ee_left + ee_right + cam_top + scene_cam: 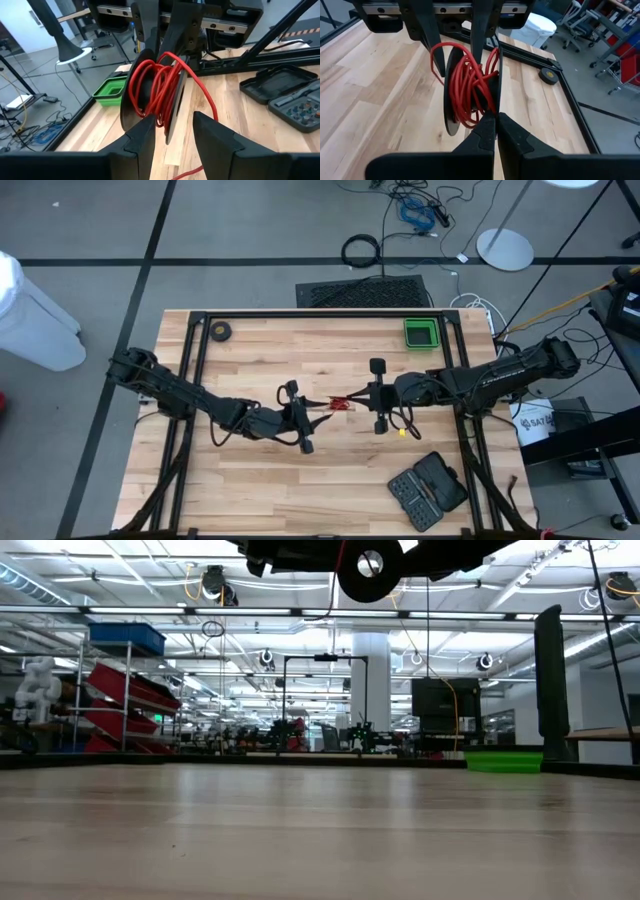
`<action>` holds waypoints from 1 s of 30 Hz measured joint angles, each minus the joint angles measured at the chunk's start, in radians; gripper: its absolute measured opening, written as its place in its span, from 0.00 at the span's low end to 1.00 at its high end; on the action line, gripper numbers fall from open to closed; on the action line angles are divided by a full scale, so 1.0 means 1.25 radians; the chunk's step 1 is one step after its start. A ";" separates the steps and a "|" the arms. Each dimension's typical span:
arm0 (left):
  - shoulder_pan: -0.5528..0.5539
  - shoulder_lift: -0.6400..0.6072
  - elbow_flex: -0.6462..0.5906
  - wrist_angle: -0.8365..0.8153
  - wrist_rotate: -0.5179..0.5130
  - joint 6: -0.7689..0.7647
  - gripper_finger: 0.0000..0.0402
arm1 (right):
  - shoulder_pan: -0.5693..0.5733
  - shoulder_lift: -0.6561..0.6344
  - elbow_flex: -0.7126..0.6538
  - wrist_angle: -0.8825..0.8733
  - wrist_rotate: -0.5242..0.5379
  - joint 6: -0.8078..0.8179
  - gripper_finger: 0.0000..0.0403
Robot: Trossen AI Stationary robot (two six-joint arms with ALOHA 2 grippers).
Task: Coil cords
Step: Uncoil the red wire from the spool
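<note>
**Reel held in mid-air between two pincers**

Wooden table [250, 480] boards fill the space between the arms, and at their middle the black reel [150, 95] hangs off the surface, wound loosely with red cord [470, 85]. The left pincer [170, 132] has its fingers apart on either side of the reel's rim. The right pincer [492, 130] is closed together, its tips at the reel. One red loop trails down. A green bin [420, 332] sits at the far edge; it looks empty. Near the right arm lies an open dark case [428, 490] of small bits. A black tape roll [220, 331] rests in the far left corner.
</note>
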 joint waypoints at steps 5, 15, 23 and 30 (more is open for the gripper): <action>0.000 0.000 0.000 0.006 0.001 0.000 0.34 | 0.000 0.000 0.000 0.000 0.000 0.000 0.00; 0.000 0.000 0.000 0.010 0.019 0.001 0.20 | 0.000 0.000 0.000 -0.001 -0.001 0.000 0.00; 0.000 0.001 -0.001 0.011 0.033 0.003 0.02 | 0.000 0.000 0.000 0.000 -0.002 0.000 0.00; 0.012 0.001 -0.002 0.039 0.079 -0.005 0.05 | 0.000 -0.001 0.000 0.000 -0.001 0.000 0.00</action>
